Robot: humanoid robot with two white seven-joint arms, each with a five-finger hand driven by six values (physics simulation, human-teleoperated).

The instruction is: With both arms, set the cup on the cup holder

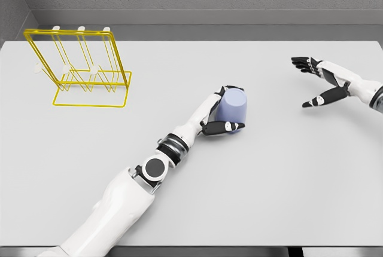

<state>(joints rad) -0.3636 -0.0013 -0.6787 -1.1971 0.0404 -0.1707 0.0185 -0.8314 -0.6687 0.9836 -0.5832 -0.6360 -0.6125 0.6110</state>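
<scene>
Grey counter: my left hand has its fingers closed around the pale blue plastic cup; right hand spread wide, holding nothing; yellow wire cup holder well beyond, still unreached.

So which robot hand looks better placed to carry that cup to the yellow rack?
The left robot hand: it already grasps the cup and is nearer the rack. The right robot hand hovers open, farther away.

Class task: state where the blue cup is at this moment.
In the head view, the blue cup sits near the table's centre, gripped by the left robot hand, right of the yellow cup holder.
</scene>
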